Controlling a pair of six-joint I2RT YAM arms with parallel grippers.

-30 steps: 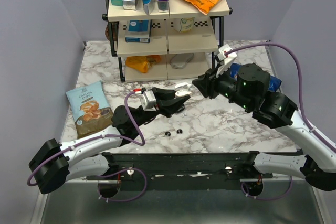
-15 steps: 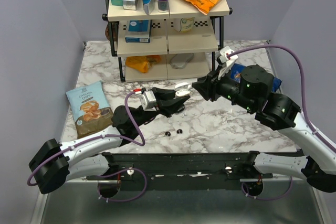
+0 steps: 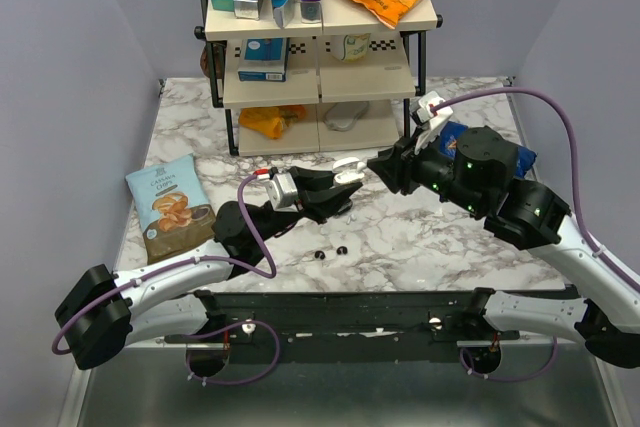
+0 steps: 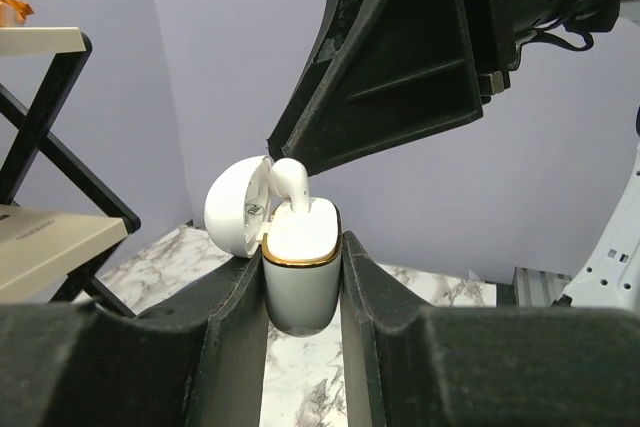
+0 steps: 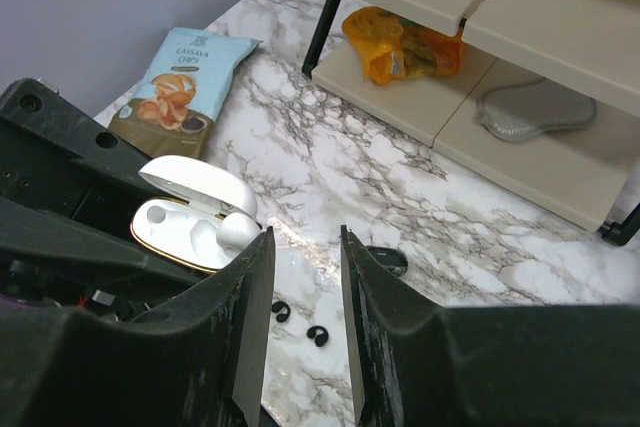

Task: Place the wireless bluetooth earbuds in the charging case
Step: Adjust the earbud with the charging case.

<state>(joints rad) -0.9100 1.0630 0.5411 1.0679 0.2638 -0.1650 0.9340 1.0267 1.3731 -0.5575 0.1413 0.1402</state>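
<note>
My left gripper [image 3: 340, 187] is shut on a white charging case [image 4: 300, 267] with a gold rim and holds it upright above the table, lid open. One white earbud [image 4: 288, 182] stands in a slot of it; the other slot [image 5: 155, 214] is empty. My right gripper [image 5: 305, 237] is open and empty, its tip just beside that earbud [image 5: 238, 230]. Two tiny black buds [image 5: 280, 311] [image 5: 318, 336] lie on the marble below. A small black oval case [image 5: 385, 260] lies on the table just beyond them.
A shelf rack [image 3: 320, 77] with boxes and snack bags stands at the back; a pale grey oval thing [image 5: 535, 107] and an orange bag [image 5: 405, 42] lie on its bottom shelf. A chips bag [image 3: 170, 205] lies at the left. A blue packet [image 3: 520, 159] is behind my right arm.
My right arm has shifted slightly, its fingertips staying by the white case. The left arm and the case have not moved.
</note>
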